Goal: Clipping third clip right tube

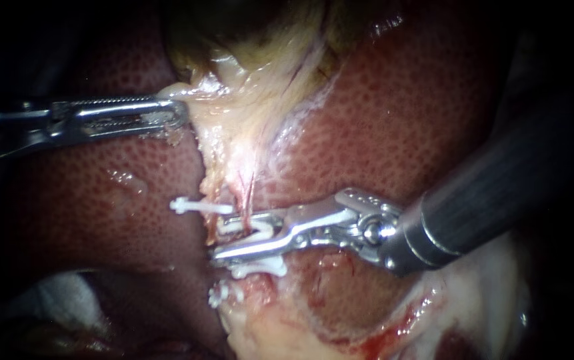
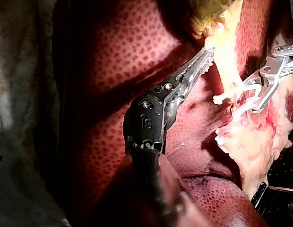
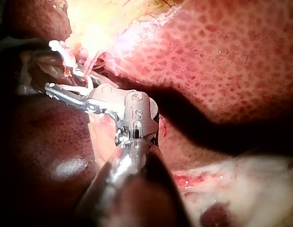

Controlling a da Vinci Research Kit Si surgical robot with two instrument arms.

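- The liver [image 1: 433, 120], mottled red, fills the scene.
- Right instrument [image 1: 223, 240]: its claw is partly open and holds a white clip [image 1: 257, 229] that straddles the tube [image 1: 245, 199].
- Left instrument [image 1: 180, 113]: its claw is closed on pale tissue [image 1: 233, 80].
- A second clip [image 1: 200, 207] sits just above on the tube.

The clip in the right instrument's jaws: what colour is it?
White; the clip shows best in the endoscope view.
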